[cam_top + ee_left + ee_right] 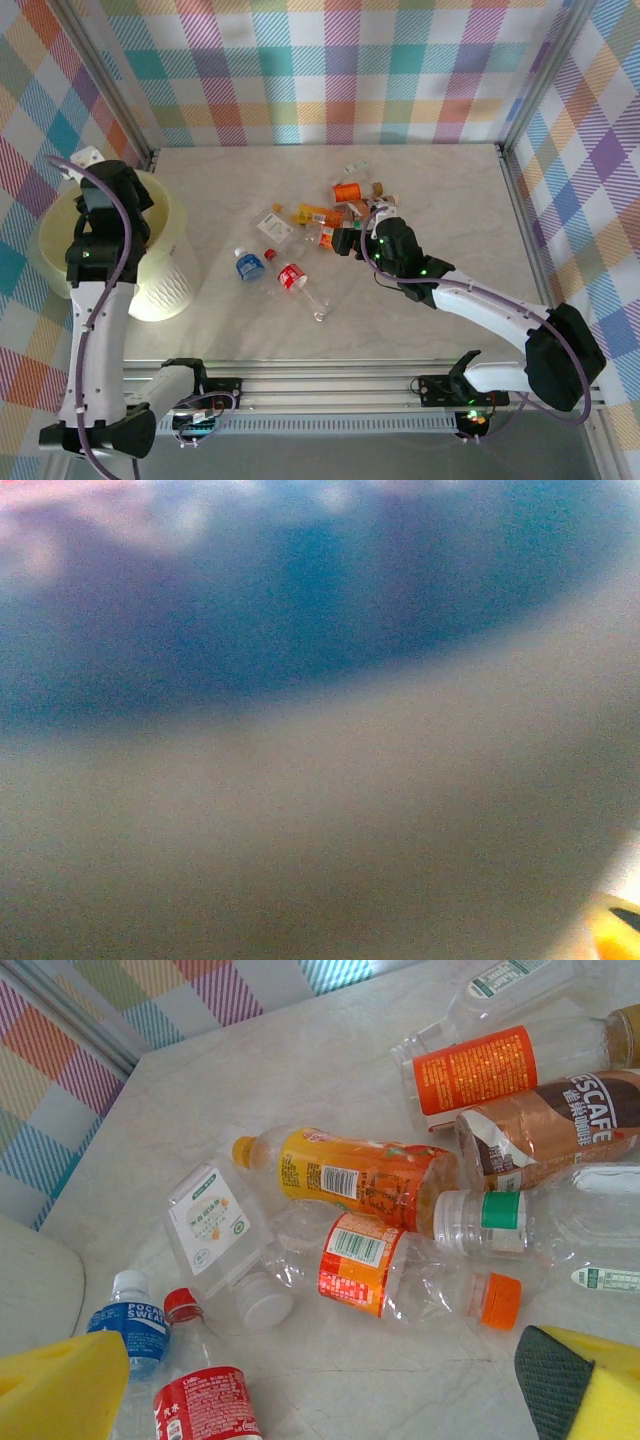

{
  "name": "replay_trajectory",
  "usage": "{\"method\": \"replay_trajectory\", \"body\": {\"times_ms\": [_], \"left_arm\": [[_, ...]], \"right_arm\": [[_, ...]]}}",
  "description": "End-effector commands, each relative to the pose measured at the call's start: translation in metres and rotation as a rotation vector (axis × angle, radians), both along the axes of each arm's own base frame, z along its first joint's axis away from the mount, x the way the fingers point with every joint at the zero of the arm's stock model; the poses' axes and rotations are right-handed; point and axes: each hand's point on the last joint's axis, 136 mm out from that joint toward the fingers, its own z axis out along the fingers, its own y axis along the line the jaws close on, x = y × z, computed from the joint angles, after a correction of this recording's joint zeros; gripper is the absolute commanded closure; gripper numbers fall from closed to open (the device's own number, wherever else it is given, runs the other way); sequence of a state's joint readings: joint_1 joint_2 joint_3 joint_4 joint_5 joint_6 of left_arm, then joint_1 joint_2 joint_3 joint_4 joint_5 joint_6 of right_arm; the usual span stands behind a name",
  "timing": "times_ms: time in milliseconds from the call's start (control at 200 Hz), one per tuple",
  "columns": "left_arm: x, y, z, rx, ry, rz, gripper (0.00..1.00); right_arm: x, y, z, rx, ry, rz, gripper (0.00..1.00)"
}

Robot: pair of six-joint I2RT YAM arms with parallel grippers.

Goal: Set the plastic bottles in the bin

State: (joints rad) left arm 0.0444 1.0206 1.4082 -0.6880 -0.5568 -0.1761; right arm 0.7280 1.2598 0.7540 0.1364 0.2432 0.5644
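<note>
Several plastic bottles (325, 215) lie in a loose pile mid-table, with a blue-labelled one (248, 264) and a red-labelled one (290, 277) nearer the bin (60, 255), which stands at the left. My left gripper (92, 165) hangs over the bin's rim, shut on a pale bottle (86, 155); the left wrist view is a blue and grey blur. My right gripper (330, 1390) is open well above the table. Ahead of its yellow fingers (60, 1390) lies a clear bottle with an orange cap (400, 1275). In the top view the right gripper (350, 240) is at the pile's near edge.
Close by are a square clear container with a white cap (210, 1225), a yellow-orange bottle (350, 1175), a green-banded bottle (520, 1222) and a brown coffee bottle (560, 1120). Checked walls enclose the table. A metal rail (330, 385) runs along the near edge.
</note>
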Motion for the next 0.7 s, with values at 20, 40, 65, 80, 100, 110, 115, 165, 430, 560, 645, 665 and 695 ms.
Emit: {"method": "replay_trajectory", "body": {"times_ms": [20,40,65,80,100,110,115,165,430,560,645,665,695], "left_arm": [[-0.001,-0.003,-0.014,-0.127,0.041,-0.067,0.45],[-0.002,0.000,-0.018,-0.135,0.054,-0.059,0.45],[-0.003,0.004,-0.021,-0.149,0.067,-0.055,0.44],[-0.003,0.005,-0.024,-0.164,0.073,-0.061,0.44],[-0.003,0.006,-0.027,-0.187,0.079,-0.069,0.44],[-0.003,0.006,-0.028,-0.197,0.081,-0.074,0.44],[-0.002,0.004,-0.028,-0.205,0.080,-0.085,0.44],[-0.003,0.004,-0.035,-0.268,0.086,-0.113,0.44],[0.001,0.014,-0.077,-0.458,0.205,-0.136,0.44],[-0.003,0.024,-0.089,-0.452,0.262,-0.073,0.42],[-0.001,0.025,-0.094,-0.463,0.287,-0.071,0.40],[0.000,0.024,-0.094,-0.469,0.287,-0.079,0.39],[0.001,0.023,-0.095,-0.477,0.290,-0.087,0.39]], "right_arm": [[0.000,0.000,0.001,0.000,-0.002,-0.012,0.00],[0.001,0.000,0.002,0.001,-0.003,-0.013,0.00],[0.001,0.000,0.002,0.002,-0.002,-0.011,0.00],[0.001,0.000,0.002,0.003,-0.002,-0.011,0.00],[0.001,0.001,0.002,0.001,-0.002,-0.010,0.00],[0.001,0.001,0.002,0.001,-0.002,-0.010,0.00],[0.001,0.001,0.001,0.000,-0.001,-0.010,0.00],[0.001,0.001,0.002,-0.002,-0.003,-0.006,0.00],[0.005,0.006,0.001,-0.008,-0.003,0.002,0.00],[0.005,0.008,-0.002,-0.013,0.011,0.008,0.00],[0.005,0.010,-0.003,-0.011,0.017,0.014,0.00],[0.005,0.010,-0.003,-0.011,0.018,0.014,0.00],[0.005,0.009,-0.003,-0.013,0.019,0.014,0.00]]}}
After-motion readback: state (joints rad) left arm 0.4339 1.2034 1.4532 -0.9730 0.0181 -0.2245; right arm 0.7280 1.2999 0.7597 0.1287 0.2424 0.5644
